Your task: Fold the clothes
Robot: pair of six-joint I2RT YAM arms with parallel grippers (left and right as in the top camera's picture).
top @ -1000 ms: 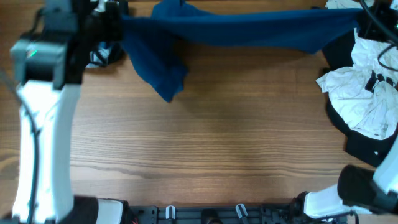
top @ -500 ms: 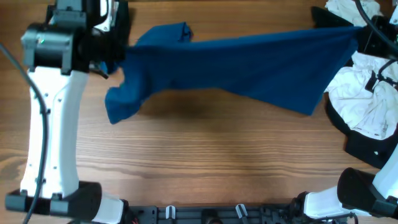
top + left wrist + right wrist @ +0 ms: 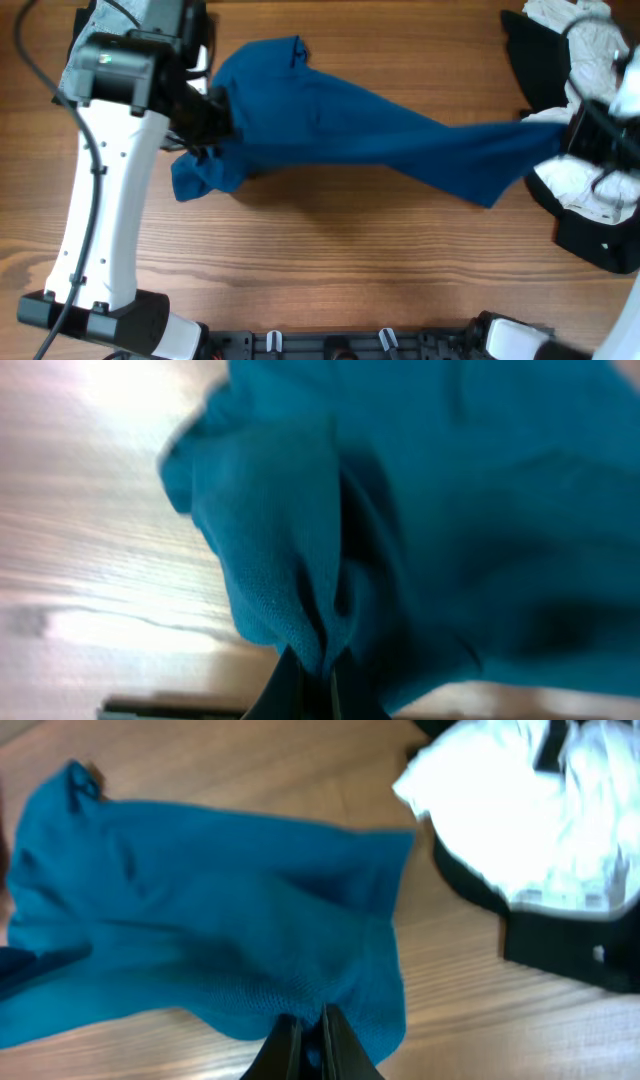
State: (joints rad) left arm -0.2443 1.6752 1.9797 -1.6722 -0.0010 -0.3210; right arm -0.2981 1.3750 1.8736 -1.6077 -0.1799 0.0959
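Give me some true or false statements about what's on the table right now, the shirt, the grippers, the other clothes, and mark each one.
1. The blue shirt is stretched between both grippers. True.
2. The left gripper is open and empty. False: it is shut on a bunch of the shirt's fabric.
3. A white garment lies on a black garment on the right arm's side of the table. True.
4. The shirt is folded into a neat square. False: it is unfolded, bunched and twisted.
5. The right gripper pinches the white garment. False: it is shut on the shirt's edge.
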